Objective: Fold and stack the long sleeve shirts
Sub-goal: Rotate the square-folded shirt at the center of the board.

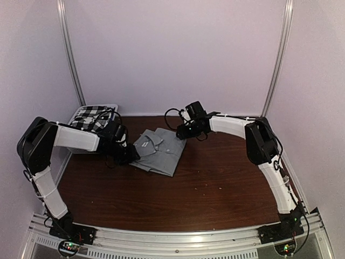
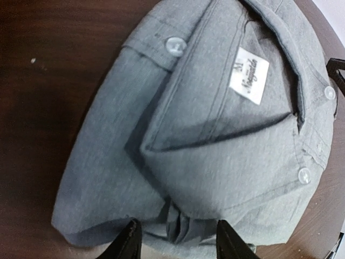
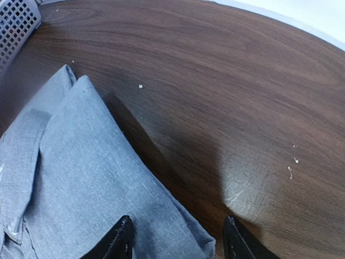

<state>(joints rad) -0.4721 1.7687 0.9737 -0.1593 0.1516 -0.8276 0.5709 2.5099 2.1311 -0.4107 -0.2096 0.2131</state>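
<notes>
white neck label on grey shirt: "m", script name unclear.

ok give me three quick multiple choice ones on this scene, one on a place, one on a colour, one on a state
1. Where is the checked shirt?
a) in the white basket
b) on the floor
c) on a chair

2. What colour is the grey shirt's neck label?
a) red
b) white
c) black

3. The grey shirt is:
a) folded on the table
b) spread flat, sleeves out
c) hanging

Answers: 1 a, its checks show inside the basket at the far left; 2 b, the tag is white with dark print; 3 a, it lies as a compact bundle.
</notes>
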